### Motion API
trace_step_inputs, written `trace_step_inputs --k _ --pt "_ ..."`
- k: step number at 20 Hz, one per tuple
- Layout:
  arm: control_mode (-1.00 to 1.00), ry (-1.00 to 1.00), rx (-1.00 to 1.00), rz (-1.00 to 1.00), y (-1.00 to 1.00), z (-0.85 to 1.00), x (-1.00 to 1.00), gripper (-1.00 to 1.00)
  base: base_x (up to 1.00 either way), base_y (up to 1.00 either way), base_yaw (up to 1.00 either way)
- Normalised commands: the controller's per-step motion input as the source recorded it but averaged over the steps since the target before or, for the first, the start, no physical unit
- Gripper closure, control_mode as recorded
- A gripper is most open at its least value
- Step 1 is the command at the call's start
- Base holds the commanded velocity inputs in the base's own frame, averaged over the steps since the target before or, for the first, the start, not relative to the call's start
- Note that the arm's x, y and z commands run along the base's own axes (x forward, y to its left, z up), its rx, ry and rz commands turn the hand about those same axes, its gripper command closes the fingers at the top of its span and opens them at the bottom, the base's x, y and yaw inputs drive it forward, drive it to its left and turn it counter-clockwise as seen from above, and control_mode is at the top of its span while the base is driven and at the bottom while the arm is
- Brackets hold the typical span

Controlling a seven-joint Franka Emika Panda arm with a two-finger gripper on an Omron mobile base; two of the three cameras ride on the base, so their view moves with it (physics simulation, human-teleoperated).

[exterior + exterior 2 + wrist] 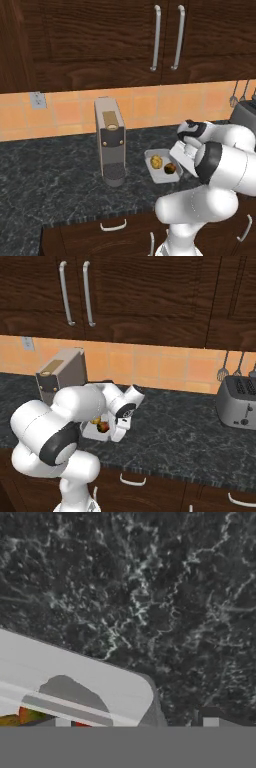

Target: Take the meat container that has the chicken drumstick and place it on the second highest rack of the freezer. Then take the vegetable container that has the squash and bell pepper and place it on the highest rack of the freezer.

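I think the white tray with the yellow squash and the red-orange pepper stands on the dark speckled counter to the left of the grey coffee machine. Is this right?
Not quite. In the left base view, the white tray with the yellow squash and the red-orange pepper stands on the dark speckled counter to the right of the grey coffee machine, not the left.

The desk [55,170] is dark stone, marbled with pale veins and faintly glossy. Across the top of the frame, the cabinets [90,40] are dark wood with visible grain, and their handles [156,37] are brushed metal. The backsplash [150,107] is matt orange tile. At right, the toaster [239,401] is grey satin metal. The tray [75,677] looks like smooth white plastic.
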Motion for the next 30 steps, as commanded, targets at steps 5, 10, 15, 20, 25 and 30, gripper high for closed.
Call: trace_step_inputs --k 5,10,15,20,25,30 --pt "-1.0 0.05 0.0 0.01 0.0 -0.37 0.23 -1.0 0.0 0.0 0.0" --pt "-1.0 0.0 0.0 0.0 0.05 -0.01 -0.18 -1.0 0.0 0.0 0.0" --pt "-1.0 -0.03 0.0 0.01 0.03 0.0 -0.47 -1.0 0.0 0.0 0.0" --pt "-1.0 -0.01 0.0 0.02 0.0 0.0 -0.38 -1.0 0.0 0.0 0.0" --pt "-1.0 0.0 0.0 0.0 0.03 0.0 -0.06 -1.0 0.0 0.0 0.0" --pt "-1.0 0.03 0.0 0.0 0.18 -0.18 0.06 -1.0 0.0 0.0 0.0"
